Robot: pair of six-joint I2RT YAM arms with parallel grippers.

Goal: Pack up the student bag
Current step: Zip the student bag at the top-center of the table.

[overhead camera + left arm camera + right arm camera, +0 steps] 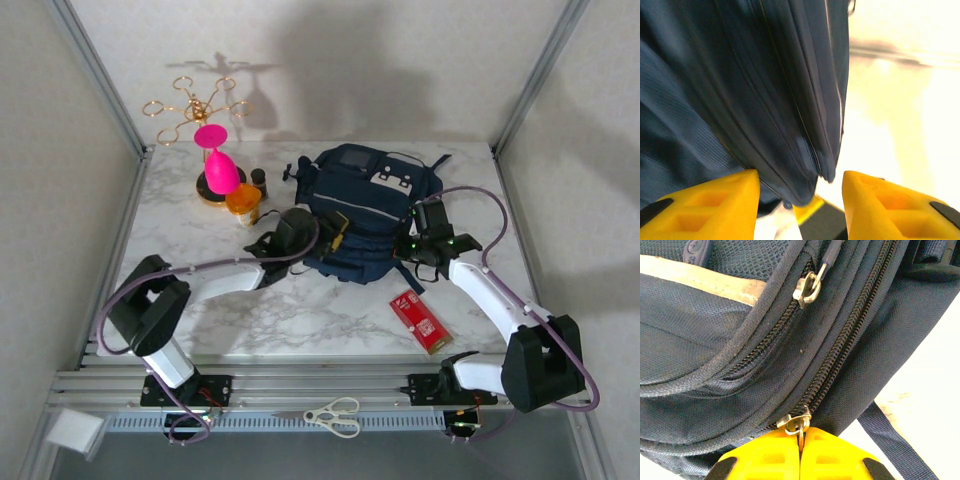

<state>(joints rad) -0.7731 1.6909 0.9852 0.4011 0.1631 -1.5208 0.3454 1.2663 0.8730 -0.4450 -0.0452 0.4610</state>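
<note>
Student bag (368, 210): navy fabric backpack, grey-white front patches, two zip tracks side by side. Lies mid-desk (300, 310), towards the back.
Nearby: red box (421, 320) at its near right; orange bottle (243, 203), small dark bottle (259, 180) and pink piece (220, 172) at a gold wire stand (190, 105) on its left; scissors (333, 415) on the front rail.
Left pincer (800, 200): jaws partly apart, the bag's edge between them.
Right pincer (800, 437): closed, pinching a zip pull (796, 423).
</note>
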